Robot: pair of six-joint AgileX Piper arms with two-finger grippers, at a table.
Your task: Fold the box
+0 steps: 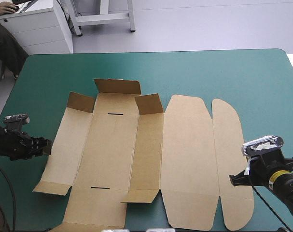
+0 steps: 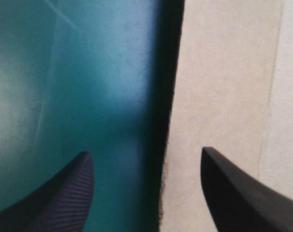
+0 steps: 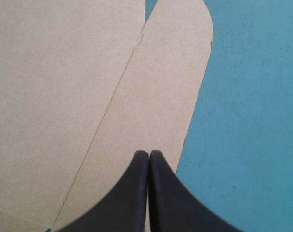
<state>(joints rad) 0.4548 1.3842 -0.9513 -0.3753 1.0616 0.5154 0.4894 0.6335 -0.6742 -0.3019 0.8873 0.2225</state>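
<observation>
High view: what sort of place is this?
Likely a robot test bench, not a packing line: a table with a teal-green cover, one brown box sheet lying mostly flat on it, and a left gripper and right gripper at either side of the sheet.

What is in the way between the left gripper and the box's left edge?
Nothing visible. The left gripper is open right at the left edge of the box. In its wrist view one finger is over the teal-green cover and the other over the brown board, with the edge between them. No other object lies there.
</observation>
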